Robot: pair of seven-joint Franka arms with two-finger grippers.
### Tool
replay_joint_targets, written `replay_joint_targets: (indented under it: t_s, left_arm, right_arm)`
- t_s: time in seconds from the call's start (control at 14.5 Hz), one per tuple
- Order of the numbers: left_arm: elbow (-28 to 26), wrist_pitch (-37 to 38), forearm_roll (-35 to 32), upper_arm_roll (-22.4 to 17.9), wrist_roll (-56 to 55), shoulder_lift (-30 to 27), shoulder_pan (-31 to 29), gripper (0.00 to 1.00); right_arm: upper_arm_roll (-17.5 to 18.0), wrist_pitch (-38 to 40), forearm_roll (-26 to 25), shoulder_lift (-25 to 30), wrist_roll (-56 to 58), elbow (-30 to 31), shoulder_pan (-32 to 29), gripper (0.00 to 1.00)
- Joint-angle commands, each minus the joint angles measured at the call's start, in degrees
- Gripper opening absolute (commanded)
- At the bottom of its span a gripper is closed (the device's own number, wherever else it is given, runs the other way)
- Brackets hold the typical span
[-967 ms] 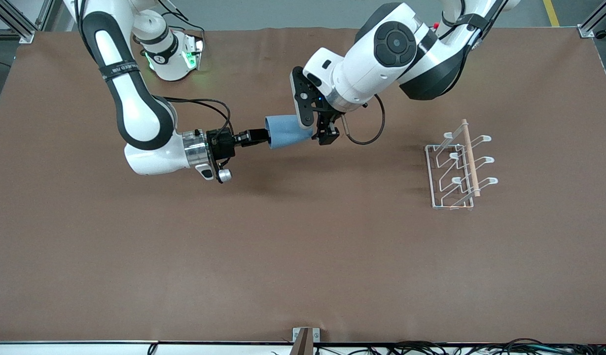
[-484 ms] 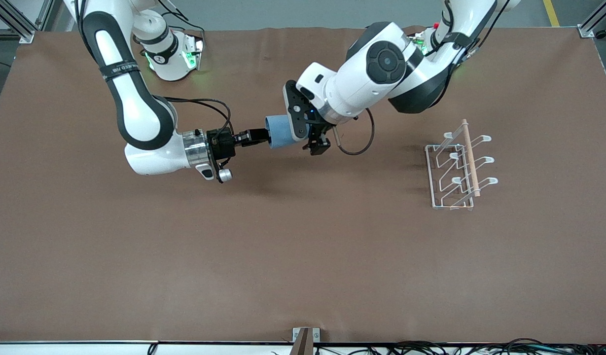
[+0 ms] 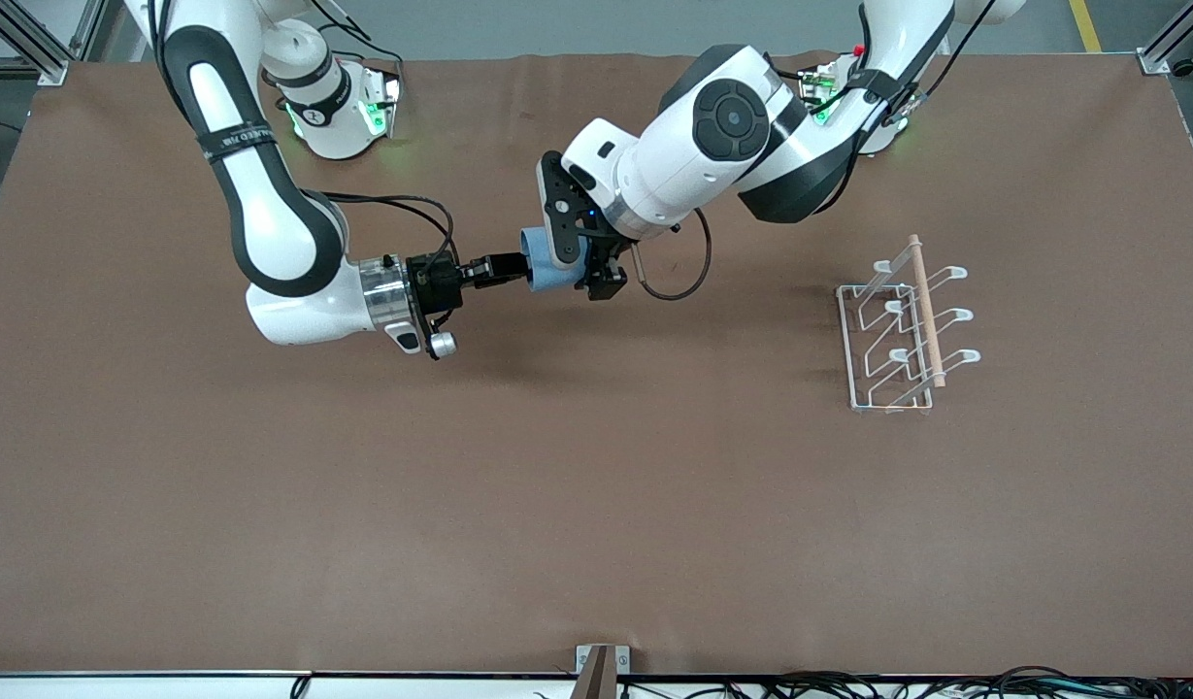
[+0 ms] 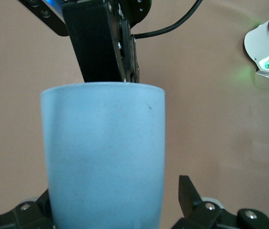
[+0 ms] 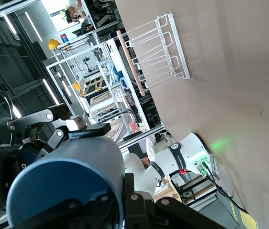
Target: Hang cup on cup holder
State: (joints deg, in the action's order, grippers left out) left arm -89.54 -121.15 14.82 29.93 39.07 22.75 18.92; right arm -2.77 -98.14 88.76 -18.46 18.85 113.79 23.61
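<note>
The light-blue cup (image 3: 541, 262) hangs on its side in the air over the table's middle. My right gripper (image 3: 516, 268) is shut on its rim, one finger inside and one outside; the right wrist view shows this grip (image 5: 125, 200) on the cup (image 5: 67, 181). My left gripper (image 3: 581, 274) is open and straddles the cup's base end. In the left wrist view the cup (image 4: 103, 157) fills the space between the left gripper's fingers (image 4: 189, 191), with a gap on one side. The white wire cup holder (image 3: 902, 325) with its wooden rod stands toward the left arm's end, also visible in the right wrist view (image 5: 153, 52).
The right arm's base (image 3: 334, 107) and the left arm's base (image 3: 839, 87) stand along the table's back edge. A small bracket (image 3: 601, 662) and cables sit at the edge nearest the front camera. Brown table surface (image 3: 596, 485) lies open around the holder.
My left gripper has slid along the cup toward the right gripper and now covers more of it. The right arm and the cup have stayed in place.
</note>
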Motion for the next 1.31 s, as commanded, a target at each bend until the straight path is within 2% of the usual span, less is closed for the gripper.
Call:
replay_joint_targets:
  t_s: [0.0, 0.07, 0.14, 0.21, 0.35, 0.48, 0.55, 0.62, 0.69, 1.04, 1.17, 1.24]
  left_arm:
    - [0.9, -0.2, -0.2, 0.6, -0.4, 0.7, 1.3, 0.79]
    - [0.9, -0.1, -0.1, 0.4, -0.6, 0.8, 0.8, 0.61]
    - [0.9, -0.1, 0.0, 0.4, -0.7, 0.8, 0.6, 0.46]
    - [1.0, -0.1, 0.0, 0.4, -0.8, 0.8, 0.6, 0.38]
    - [3.2, 0.6, 0.0, 0.2, -1.4, 0.9, 0.9, 0.29]
    - [3.6, 1.3, -0.4, 0.2, -2.9, 0.8, 0.9, 0.25]
    - [3.7, 1.7, -0.7, 0.1, -3.6, 0.7, 0.9, 0.24]
    - [3.7, 2.6, -0.8, 0.0, -3.8, 0.4, 0.7, 0.21]
    - [3.7, 4.1, -0.9, -0.2, -4.0, 0.1, 0.6, 0.18]
    - [3.6, 9.4, -9.6, -0.6, -5.4, -1.1, 0.4, 0.18]
    - [3.8, 14.6, -15.7, -0.6, -10.5, -1.7, 0.3, 0.18]
    - [3.8, 17.9, -18.5, -0.5, -12.9, -2.4, 0.4, 0.18]
  right_arm:
    - [0.0, -0.6, 1.9, 0.8, 0.2, 0.1, 0.5, 0.01]
    - [0.0, -0.6, 1.9, 0.9, 0.2, 0.1, 0.5, 0.01]
    - [0.0, -0.6, 1.9, 0.9, 0.1, 0.1, 0.5, 0.01]
    - [0.0, -0.6, 1.9, 0.9, 0.1, 0.1, 0.5, 0.01]
    - [0.0, -0.6, 1.9, 0.8, 0.2, 0.1, 0.5, 0.01]
    - [0.0, -0.5, 1.8, 0.8, 0.1, 0.1, 0.5, 0.03]
    - [0.0, -0.4, 1.9, 0.8, -0.1, -0.1, 0.5, 0.25]
    - [0.0, -0.6, 1.8, 0.9, -0.1, -0.1, 0.5, 0.68]
    - [-0.1, -0.6, 1.7, 0.9, 0.0, 0.0, 0.4, 1.0]
    - [-0.5, -0.2, -0.2, 1.4, -6.8, -1.4, -2.0, 1.0]
    - [-0.5, 0.0, -3.7, 1.5, -8.8, -2.6, -4.4, 1.0]
    - [-0.6, -0.1, -7.2, 1.6, -10.9, -3.8, -5.7, 1.0]
